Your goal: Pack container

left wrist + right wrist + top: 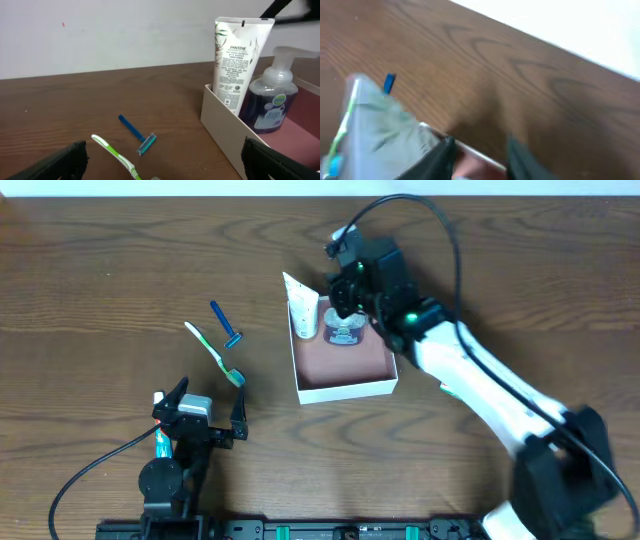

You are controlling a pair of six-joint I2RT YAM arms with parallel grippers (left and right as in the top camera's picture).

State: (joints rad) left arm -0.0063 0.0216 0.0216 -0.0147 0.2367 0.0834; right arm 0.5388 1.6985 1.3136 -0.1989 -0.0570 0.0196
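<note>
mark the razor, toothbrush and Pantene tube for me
blue razor (131, 128): left wrist view, middle of the handle.
green-and-white toothbrush (119, 157): left wrist view, middle of the handle.
Pantene tube (235, 65): left wrist view, printed front face.

1. The left arm sits folded low at about 7 o'clock in the overhead view, with its wrist aimed toward 12 o'clock.
2. The left gripper is spread wide and holds nothing. In its own wrist view the two dark fingers show only at the bottom corners.
3. The right arm stretches from about 4 o'clock diagonally toward 12 o'clock, its white link extended.
4. The right gripper points downward, just off centre toward 12 o'clock. Its wrist view is blurred, but the fingers stand apart with a gap between them, their tips in view near the bottom edge.
</note>
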